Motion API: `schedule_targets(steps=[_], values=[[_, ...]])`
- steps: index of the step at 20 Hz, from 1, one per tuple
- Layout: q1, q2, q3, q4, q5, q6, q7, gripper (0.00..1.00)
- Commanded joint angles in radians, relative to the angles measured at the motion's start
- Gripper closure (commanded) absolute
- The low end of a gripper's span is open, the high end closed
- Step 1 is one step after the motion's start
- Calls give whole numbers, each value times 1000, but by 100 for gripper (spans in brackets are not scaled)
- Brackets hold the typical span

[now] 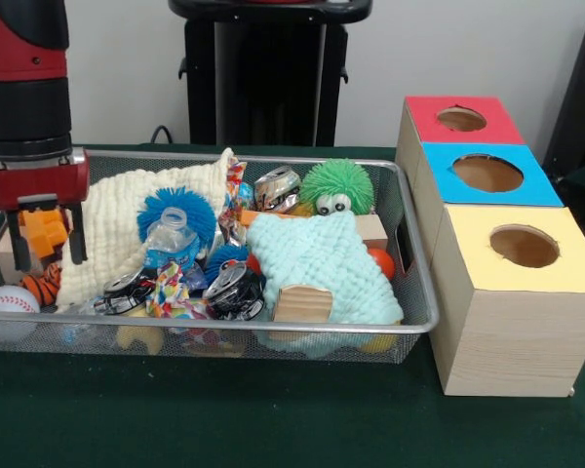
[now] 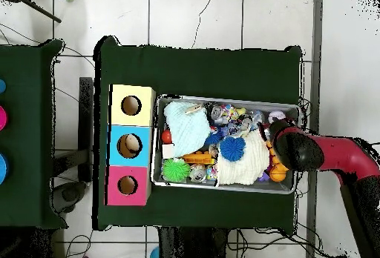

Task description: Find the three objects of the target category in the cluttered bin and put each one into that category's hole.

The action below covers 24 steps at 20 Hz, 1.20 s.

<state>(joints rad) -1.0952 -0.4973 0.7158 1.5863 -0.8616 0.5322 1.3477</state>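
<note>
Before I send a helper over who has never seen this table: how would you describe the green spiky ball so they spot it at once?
Start at the wire mesh bin beside the three wooden boxes. Along its back edge, towards the boxes, sits the green spiky ball, just behind the pale mint cloth. It alone is bright green with googly eyes; the other fuzzy balls are blue.

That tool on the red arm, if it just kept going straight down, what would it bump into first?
Most likely the orange block sitting between the tool's open fingers, at the end of the mesh bin. The tiger-striped orange toy lies just below it, though depth is hard to judge.
</note>
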Motion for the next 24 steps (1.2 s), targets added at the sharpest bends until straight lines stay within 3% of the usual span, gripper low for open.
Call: schedule_targets(steps=[1,8,24], values=[[19,-17,-23,1,-89,10,-183,0],[25,10,-27,-17,-89,11,-152,0],[-9,94,-26,-57,-104,-10,-183,0]])
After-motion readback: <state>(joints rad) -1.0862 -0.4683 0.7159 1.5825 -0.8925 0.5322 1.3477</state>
